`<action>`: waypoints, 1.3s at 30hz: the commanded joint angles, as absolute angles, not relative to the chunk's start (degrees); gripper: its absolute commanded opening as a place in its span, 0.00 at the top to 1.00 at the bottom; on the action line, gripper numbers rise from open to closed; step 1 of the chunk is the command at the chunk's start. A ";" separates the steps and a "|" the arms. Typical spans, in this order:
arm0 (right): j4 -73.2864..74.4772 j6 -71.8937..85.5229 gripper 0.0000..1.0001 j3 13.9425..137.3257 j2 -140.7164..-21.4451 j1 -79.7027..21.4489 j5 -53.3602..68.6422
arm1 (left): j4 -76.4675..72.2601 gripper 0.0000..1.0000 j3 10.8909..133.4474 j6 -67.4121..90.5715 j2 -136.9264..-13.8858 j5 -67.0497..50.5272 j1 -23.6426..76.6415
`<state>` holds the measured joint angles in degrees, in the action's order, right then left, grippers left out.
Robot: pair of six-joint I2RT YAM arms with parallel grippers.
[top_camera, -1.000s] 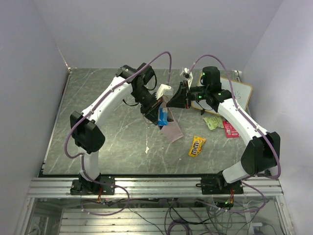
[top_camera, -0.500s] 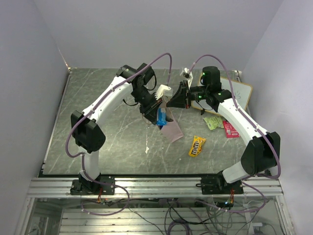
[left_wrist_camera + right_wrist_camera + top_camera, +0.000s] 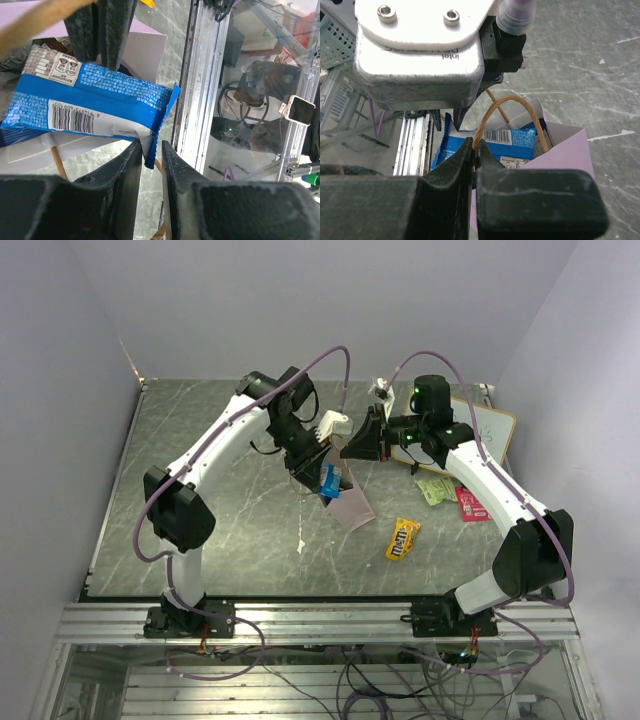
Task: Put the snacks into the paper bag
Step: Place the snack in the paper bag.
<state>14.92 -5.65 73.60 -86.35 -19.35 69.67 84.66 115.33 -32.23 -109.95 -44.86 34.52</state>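
Note:
The pale paper bag (image 3: 353, 506) hangs tilted over the table, held up by its tan handle (image 3: 506, 102), on which my right gripper (image 3: 474, 148) is shut. A blue-white snack packet (image 3: 90, 100) lies in the bag's mouth (image 3: 565, 150). Its sealed end sits between the parted fingers of my left gripper (image 3: 151, 146), touching one finger with a gap to the other. In the top view that packet (image 3: 328, 480) pokes out of the bag just under the left gripper (image 3: 322, 470). A yellow M&M's packet (image 3: 403, 538), a light green packet (image 3: 436, 490) and a pink-red packet (image 3: 470, 504) lie on the table.
A white scribbled board (image 3: 492, 428) stands at the back right behind the right arm. The left wrist's camera housing (image 3: 420, 50) hangs directly above the bag mouth, close to the right gripper. The table's metal front rail (image 3: 200, 75) runs below.
My left gripper's jaws have parted around the blue-white packet's end, and the packet has sunk slightly into the bag. The right gripper holds the handle as before.

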 commanded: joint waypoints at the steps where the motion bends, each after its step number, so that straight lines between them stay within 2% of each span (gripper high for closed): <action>1: 14.59 -5.80 1.00 74.90 -86.22 -19.60 70.10 | 84.08 0.66 117.63 -31.98 -109.90 -44.11 34.10; 20: 14.65 -5.71 1.00 75.38 -86.99 -19.66 70.41 | 72.24 0.55 114.02 -25.10 -106.48 -36.14 33.69; 30: 14.55 -5.64 1.00 75.29 -87.20 -19.60 70.49 | 72.37 0.52 112.65 -28.96 -104.16 -41.10 33.74; 39: 12.34 -3.31 1.00 74.55 -86.77 -19.53 70.66 | 49.42 0.39 92.96 -27.76 -91.75 -42.66 33.98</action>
